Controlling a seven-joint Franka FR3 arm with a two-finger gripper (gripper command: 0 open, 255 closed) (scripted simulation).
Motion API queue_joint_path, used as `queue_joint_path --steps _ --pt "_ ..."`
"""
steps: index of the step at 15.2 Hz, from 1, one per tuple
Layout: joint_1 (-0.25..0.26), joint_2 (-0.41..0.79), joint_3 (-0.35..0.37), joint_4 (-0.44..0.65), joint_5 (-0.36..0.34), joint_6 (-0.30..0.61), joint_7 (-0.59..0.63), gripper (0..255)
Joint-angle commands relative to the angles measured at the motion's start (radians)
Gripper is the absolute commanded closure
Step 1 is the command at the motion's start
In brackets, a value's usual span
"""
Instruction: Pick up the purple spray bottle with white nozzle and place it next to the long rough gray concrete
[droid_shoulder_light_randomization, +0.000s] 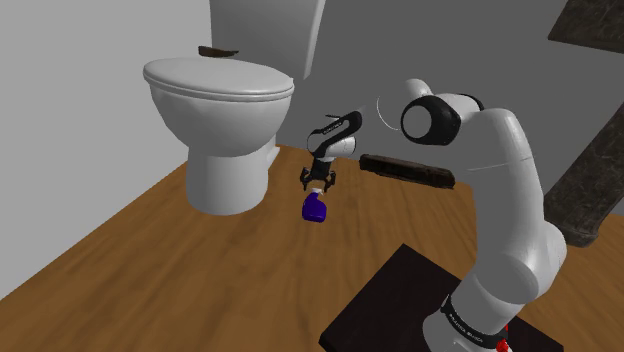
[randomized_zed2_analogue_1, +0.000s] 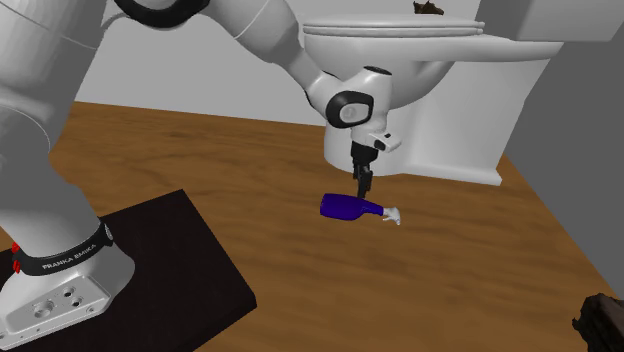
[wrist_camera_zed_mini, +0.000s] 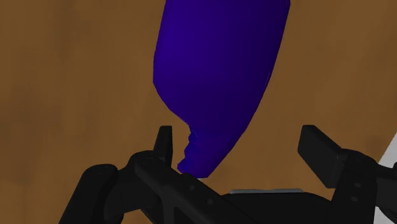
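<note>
A purple spray bottle (randomized_zed2_analogue_1: 350, 207) with a white nozzle (randomized_zed2_analogue_1: 390, 216) lies on its side on the wooden floor in front of the toilet. My gripper (randomized_zed2_analogue_1: 364, 190) hangs just above its neck end, pointing down. In the shoulder view the gripper (droid_shoulder_light_randomization: 320, 183) is right over the bottle (droid_shoulder_light_randomization: 316, 209). In the wrist view the bottle (wrist_camera_zed_mini: 216, 70) tapers toward the hand, and its neck sits between the spread fingers (wrist_camera_zed_mini: 165, 143), closer to one of them and not clasped. The gripper (wrist_camera_zed_mini: 242, 149) is open. The long dark concrete piece (droid_shoulder_light_randomization: 408, 171) lies on the floor behind the arm.
A white toilet (droid_shoulder_light_randomization: 220, 120) stands close behind the bottle, with a small brown thing (droid_shoulder_light_randomization: 218, 51) on its lid. My black stand (droid_shoulder_light_randomization: 400, 300) sits at the shoulder view's lower right. A dark rough wall edge (droid_shoulder_light_randomization: 600, 170) rises at that view's right. Wooden floor spreads to the left.
</note>
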Motion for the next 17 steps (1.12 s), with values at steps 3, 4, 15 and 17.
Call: queue_joint_path --steps 3,4,15,17 --pt "-0.030 0.154 -0.004 0.171 0.029 -0.011 0.038 0" --pt "-0.030 0.164 -0.003 0.174 0.030 -0.003 0.038 0" --pt "-0.032 0.233 0.004 0.201 0.036 0.039 0.035 0" --pt "-0.032 0.233 0.004 0.201 0.036 0.039 0.035 0"
